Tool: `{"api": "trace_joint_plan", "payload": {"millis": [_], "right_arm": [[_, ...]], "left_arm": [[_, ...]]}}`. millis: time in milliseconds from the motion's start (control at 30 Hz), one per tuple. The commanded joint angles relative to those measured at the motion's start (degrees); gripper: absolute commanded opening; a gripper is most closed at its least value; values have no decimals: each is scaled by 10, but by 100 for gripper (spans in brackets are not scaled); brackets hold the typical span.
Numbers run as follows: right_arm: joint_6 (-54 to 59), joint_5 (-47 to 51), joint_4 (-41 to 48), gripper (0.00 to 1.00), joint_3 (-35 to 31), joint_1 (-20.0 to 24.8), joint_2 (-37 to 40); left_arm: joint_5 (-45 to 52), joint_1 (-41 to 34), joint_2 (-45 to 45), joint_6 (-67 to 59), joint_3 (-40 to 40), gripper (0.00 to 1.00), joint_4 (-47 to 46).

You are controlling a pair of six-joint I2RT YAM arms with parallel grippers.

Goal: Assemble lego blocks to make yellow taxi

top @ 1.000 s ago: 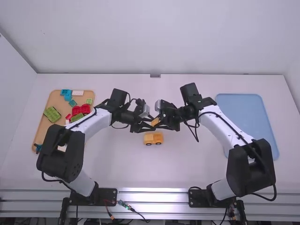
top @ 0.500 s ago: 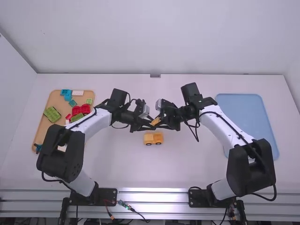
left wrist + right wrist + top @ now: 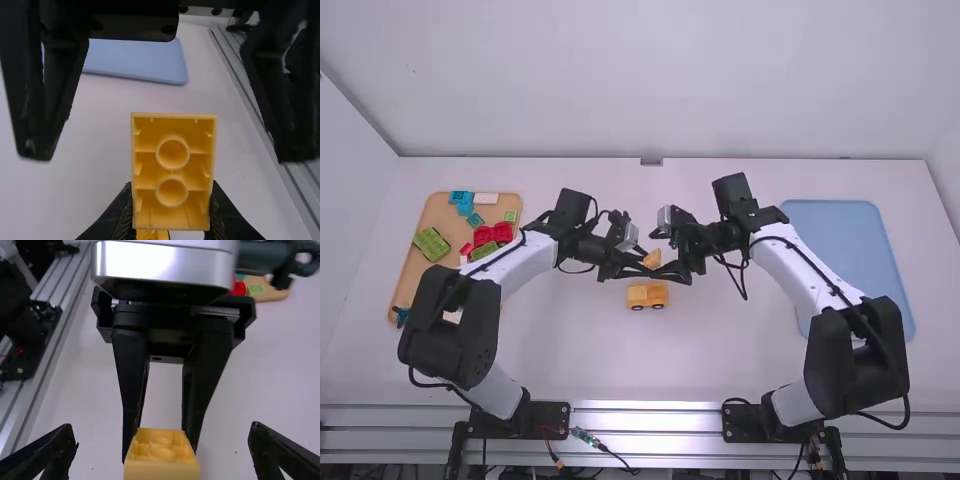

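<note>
In the high view, we see the toy car [image 3: 647, 296] at the centre in orange-yellow with dark wheels [image 3: 637, 307], and the raised block [image 3: 652, 259] just above it in the same warm shade. At the left we find a tan tray [image 3: 408, 265] with blue [image 3: 466, 206], red [image 3: 502, 232] and green [image 3: 431, 244] blocks; at the right, a plain pale-blue tray [image 3: 855, 250]. We see white links and black joints on both arms [image 3: 790, 262].
</note>
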State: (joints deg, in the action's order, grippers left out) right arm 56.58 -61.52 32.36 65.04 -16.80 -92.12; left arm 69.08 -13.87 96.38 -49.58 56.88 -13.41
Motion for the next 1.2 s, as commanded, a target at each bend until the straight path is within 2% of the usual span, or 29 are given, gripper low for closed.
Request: {"api": "trace_joint_plan", "payload": {"millis": [0, 200, 333, 533, 700, 767, 900, 1167], "right_arm": [[33, -94, 7, 87, 9, 29, 14], [116, -196, 3, 89, -32, 71, 14], [85, -230, -47, 87, -52, 75, 14], [-60, -221, -179, 79, -63, 61, 14], [-138, -220, -245, 77, -67, 71, 14], [-178, -213, -267, 75, -67, 71, 14], [-209, -210, -286, 70, -67, 63, 14], [-260, -175, -311, 68, -67, 43, 14]], "left_arm": [[65, 18, 3, -13, 8, 2, 6], [148, 41, 3, 14, 1, 2, 63], [117, 27, 3, 122, -17, 2, 169], [43, -1, 3, 353, -77, 2, 437], [24, 4, 3, 461, -127, 2, 593], [-14, 3, 3, 518, -152, 2, 672], [-26, 3, 3, 544, -168, 2, 724], [-25, 3, 3, 545, -166, 2, 733]]}}
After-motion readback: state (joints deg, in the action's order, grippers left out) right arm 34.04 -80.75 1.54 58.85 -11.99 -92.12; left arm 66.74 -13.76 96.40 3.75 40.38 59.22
